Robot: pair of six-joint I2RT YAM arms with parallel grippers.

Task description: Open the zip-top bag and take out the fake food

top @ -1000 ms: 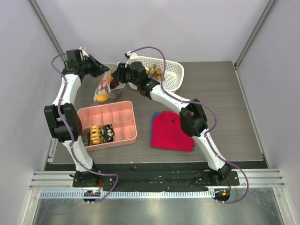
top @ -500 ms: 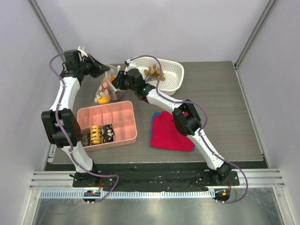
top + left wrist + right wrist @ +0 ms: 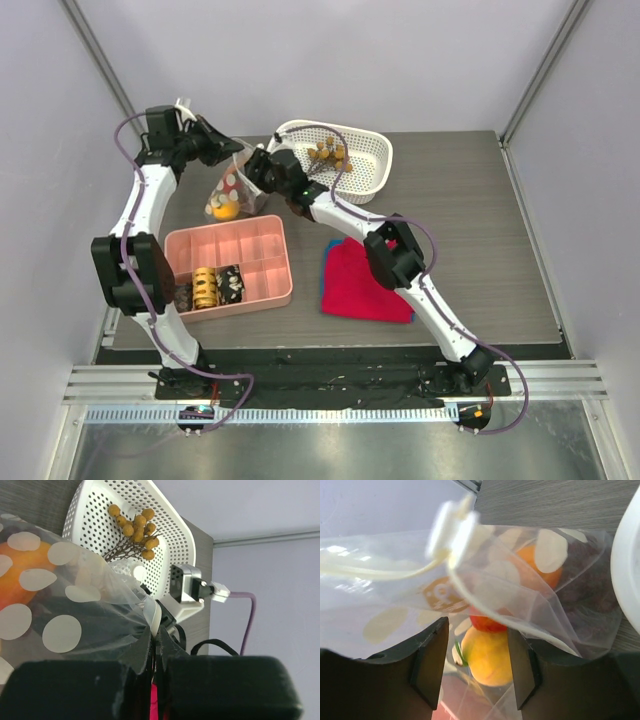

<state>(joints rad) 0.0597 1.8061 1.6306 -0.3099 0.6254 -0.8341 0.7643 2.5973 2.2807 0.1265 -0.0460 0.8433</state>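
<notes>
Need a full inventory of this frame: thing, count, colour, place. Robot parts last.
zip-top bag: 1, clear with whitish dots, far left, between the grippers
fake food: several pieces, orange, yellow-orange, red, dark red, inside the bag
tan ball cluster: 1, tan-brown, in the basket
white mesh basket: 1, white, far centre of the table
pink tray: 1, pink, near left
yellow coil: 1, yellow, tray's near row
dark blocks: 2, dark, either side of the coil
red cloth: 1, red with a blue edge, right of the tray
table: 1, grey wood-look
left gripper: 1, black, shut on the bag's zip edge
right gripper: 1, black, jaws apart at the bag
</notes>
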